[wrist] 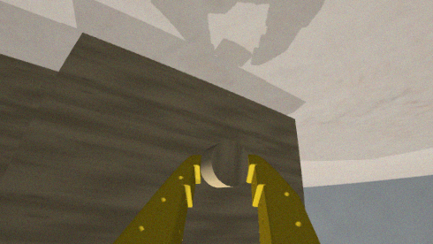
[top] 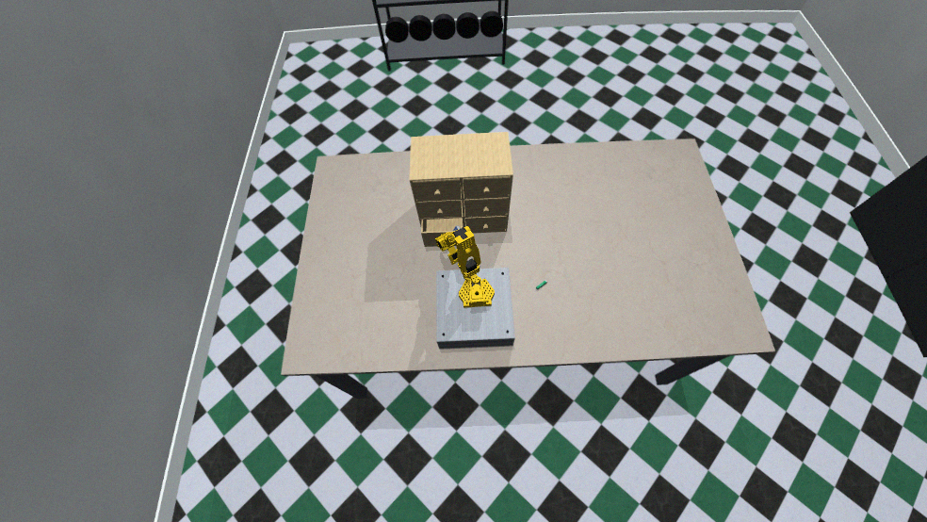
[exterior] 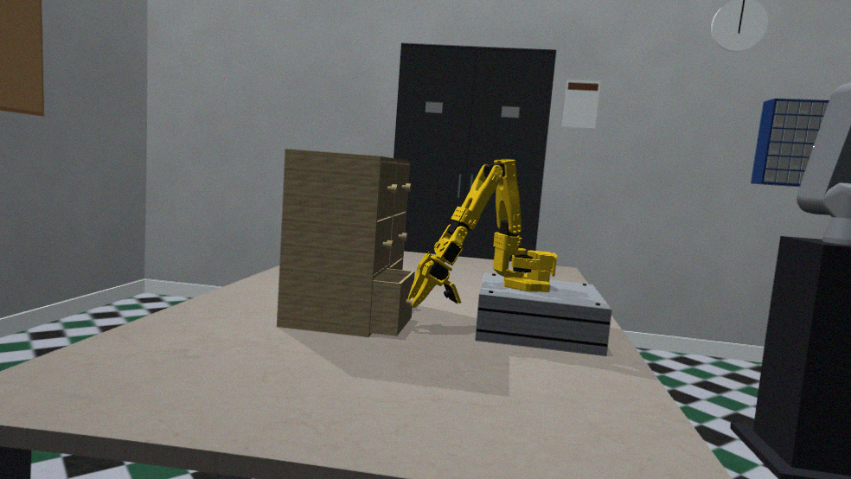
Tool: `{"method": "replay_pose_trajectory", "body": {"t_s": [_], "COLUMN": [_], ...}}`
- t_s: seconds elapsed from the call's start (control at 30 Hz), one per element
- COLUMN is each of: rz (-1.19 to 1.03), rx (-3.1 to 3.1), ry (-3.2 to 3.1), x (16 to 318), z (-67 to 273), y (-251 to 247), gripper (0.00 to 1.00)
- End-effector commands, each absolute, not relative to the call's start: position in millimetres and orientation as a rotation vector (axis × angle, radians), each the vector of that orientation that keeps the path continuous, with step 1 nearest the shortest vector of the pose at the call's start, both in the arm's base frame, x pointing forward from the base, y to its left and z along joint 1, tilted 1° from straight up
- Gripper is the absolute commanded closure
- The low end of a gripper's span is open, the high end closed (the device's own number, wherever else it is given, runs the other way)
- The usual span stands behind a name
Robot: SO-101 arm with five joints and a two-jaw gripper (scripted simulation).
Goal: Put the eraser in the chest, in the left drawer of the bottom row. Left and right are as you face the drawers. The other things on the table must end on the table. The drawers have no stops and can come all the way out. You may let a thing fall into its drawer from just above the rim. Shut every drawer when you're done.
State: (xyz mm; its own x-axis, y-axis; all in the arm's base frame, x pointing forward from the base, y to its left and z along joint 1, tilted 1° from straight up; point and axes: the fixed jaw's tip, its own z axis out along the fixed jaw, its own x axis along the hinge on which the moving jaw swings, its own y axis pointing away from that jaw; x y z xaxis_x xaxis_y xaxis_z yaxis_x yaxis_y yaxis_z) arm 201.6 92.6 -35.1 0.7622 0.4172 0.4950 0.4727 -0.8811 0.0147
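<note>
The wooden chest (top: 461, 174) stands at the back of the table, with three rows of two drawers. Its bottom left drawer (top: 432, 232) is pulled out a little; it also shows in the side view (exterior: 390, 300). My gripper (wrist: 224, 179) is shut on that drawer's round knob (wrist: 224, 164), low in front of the chest. A small green piece (top: 541, 285), the only loose thing I see, lies on the table to the right of my base. The inside of the drawer is mostly hidden by my arm.
My arm stands on a grey base block (top: 475, 307) just in front of the chest. The other drawers are shut. A black pedestal (exterior: 803, 351) stands off the table at the right.
</note>
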Motion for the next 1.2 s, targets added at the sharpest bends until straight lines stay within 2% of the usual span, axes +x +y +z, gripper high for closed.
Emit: {"method": "replay_pose_trajectory", "body": {"t_s": [0.0, 1.17], "rz": [-0.756, -0.761], "rx": [-2.861, -2.882], "ry": [-0.660, -0.596], "x": [208.1, 227.7], "z": [-35.7, -36.0], "y": [89.8, 88.8], "gripper": [1.00, 1.00]}}
